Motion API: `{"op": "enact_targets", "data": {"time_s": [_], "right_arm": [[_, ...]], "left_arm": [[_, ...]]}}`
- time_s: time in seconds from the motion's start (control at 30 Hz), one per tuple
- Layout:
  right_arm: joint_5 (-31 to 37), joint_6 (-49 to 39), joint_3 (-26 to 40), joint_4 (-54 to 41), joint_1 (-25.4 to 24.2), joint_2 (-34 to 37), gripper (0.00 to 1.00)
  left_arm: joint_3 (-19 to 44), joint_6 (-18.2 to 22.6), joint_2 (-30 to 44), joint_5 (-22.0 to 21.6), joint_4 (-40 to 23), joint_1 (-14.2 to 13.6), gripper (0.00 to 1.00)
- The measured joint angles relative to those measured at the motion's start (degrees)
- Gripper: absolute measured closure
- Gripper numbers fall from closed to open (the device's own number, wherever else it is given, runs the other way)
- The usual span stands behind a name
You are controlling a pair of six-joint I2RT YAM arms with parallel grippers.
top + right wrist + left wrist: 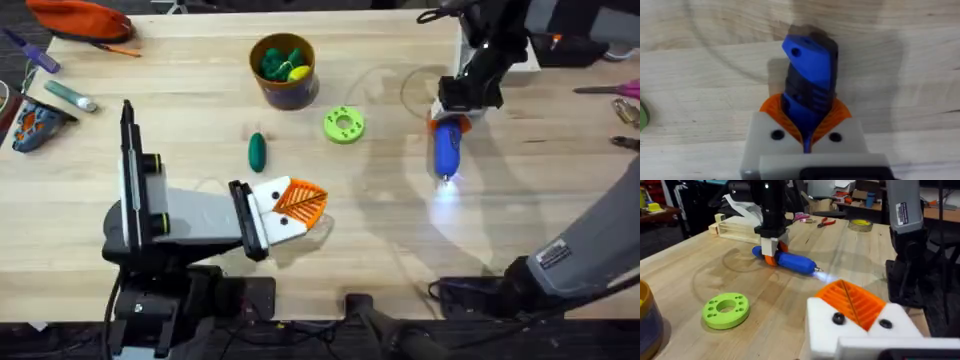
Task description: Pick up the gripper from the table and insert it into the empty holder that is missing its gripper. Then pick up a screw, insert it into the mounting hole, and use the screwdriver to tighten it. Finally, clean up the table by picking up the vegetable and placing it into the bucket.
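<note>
My right gripper [463,105] [807,125] is shut on the blue screwdriver [447,145] [810,75] at the table's right middle. The screwdriver lies low and level over the wood [790,261], a light glowing at its bit. Near the front centre, my left gripper [300,205] [850,302] is shut with nothing in it; both white holders [827,325] carry orange ribbed pads, each with a dark screw head [838,319]. The dark green vegetable [257,150] lies on the table to the left of the lime-green disc [344,124]. Behind them stands the bucket [283,88]. The gripper part is in its holder on my left gripper.
Green and yellow toys sit in the bucket. A pale wooden slotted box [737,227], a tape roll [860,225] and pliers [825,222] lie at the table's far right. An orange pouch [80,18] and small tools [70,95] occupy the far left.
</note>
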Motion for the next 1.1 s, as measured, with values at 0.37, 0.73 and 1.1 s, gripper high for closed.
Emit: {"op": "enact_targets", "data": {"time_s": [0.37,0.73,1.1], "right_arm": [[0.0,0.0,0.0,-0.5,0.0,0.0,0.975],[-0.3,0.0,0.6,-3.6,0.2,-2.6,0.975],[-0.5,0.0,4.2,-4.0,3.8,-19.3,0.975]], "left_arm": [[0.0,0.0,0.0,0.0,0.0,0.0,0.985],[0.0,0.0,0.0,0.0,0.0,0.0,0.985],[0.0,0.0,0.0,0.0,0.0,0.0,0.985]]}}
